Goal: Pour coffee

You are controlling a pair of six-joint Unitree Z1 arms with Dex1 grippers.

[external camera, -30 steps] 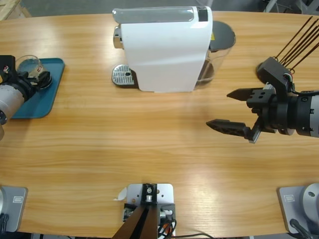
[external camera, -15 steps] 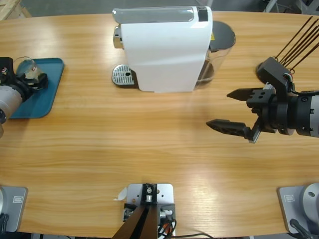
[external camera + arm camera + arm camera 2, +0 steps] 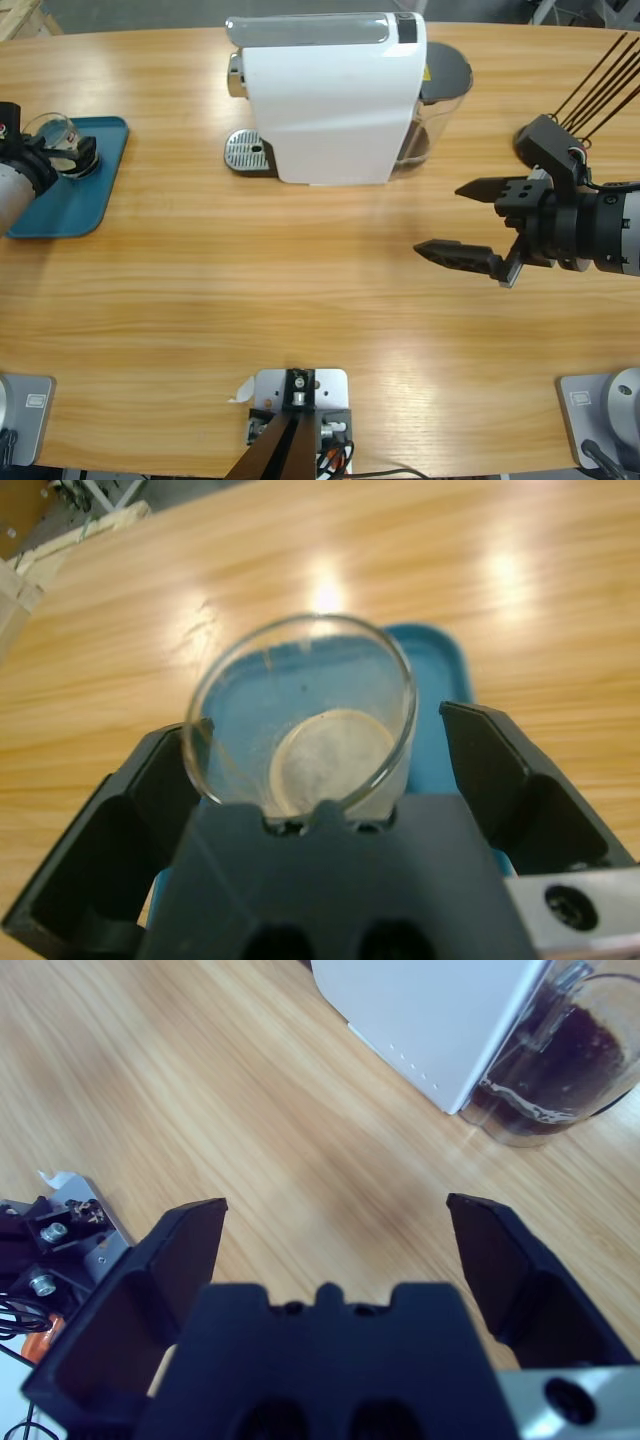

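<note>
A: Where's the coffee point(image 3: 330, 770) right now?

B: In a clear glass cup point(image 3: 50, 135) at the far left of the high view, over the blue tray point(image 3: 95, 190). The left wrist view looks straight down into the cup: a pale tan foam disc sits at its bottom, and only a little liquid shows.

A: And the left tool point(image 3: 325, 770)?

B: Its jaws stand either side of the cup with a gap at each side, so spread around it rather than pinching it. Whether the cup rests on the tray or on the tool's body, I cannot tell.

A: The right one?

B: The right tool point(image 3: 462, 222) hangs over bare table point(image 3: 300, 290) at the right of the high view, jaws wide apart, holding nothing. The white coffee machine point(image 3: 325, 95) stands at the top middle, with its water tank point(image 3: 555, 1060) at its right side, seen at the upper right of the right wrist view.

A: So how far along?

B: My judgement: coffee is already in the cup, so the brewing part looks done. No second vessel to pour into shows anywhere, so I cannot say whether a pour is left.
</note>
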